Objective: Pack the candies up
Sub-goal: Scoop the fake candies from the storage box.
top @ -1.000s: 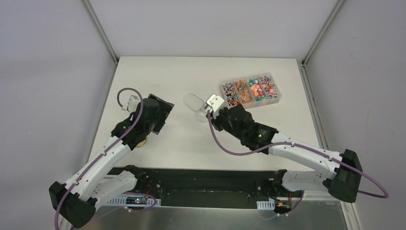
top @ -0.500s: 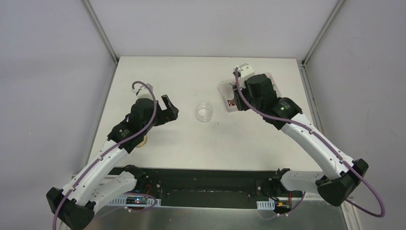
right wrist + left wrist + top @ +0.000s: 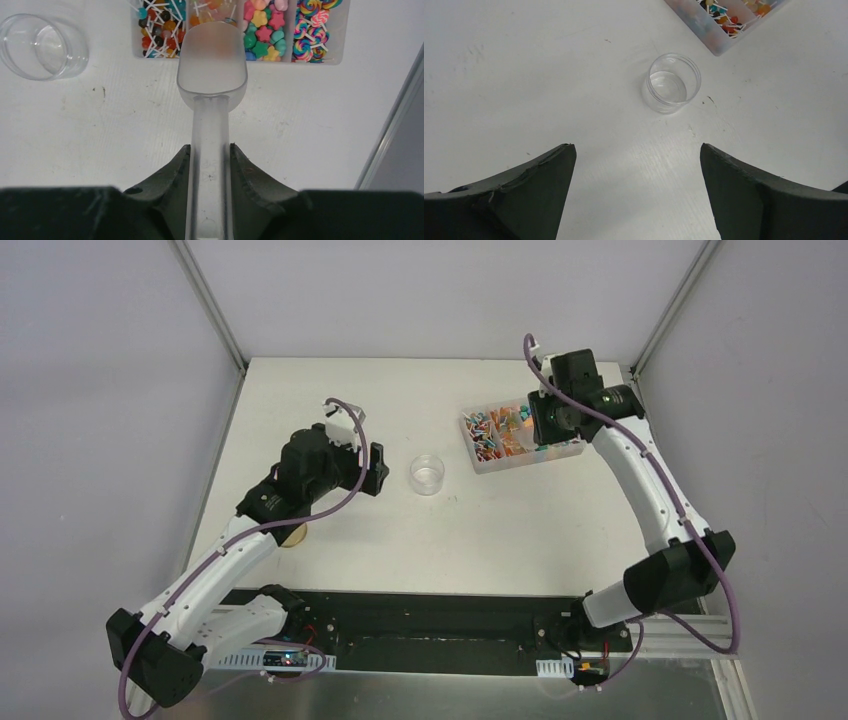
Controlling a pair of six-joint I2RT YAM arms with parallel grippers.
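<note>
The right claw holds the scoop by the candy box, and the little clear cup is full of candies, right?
No. The right claw holds the scoop by the candy box, but the clear cup is empty; the left wrist view shows it.

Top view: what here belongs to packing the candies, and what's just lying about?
In the job:
- candies
- their box
- scoop, gripped in the right tool
- clear cup, empty

Lying about:
- wooden disc, partly under the left arm, untouched
- left tool, open, holding nothing
</note>
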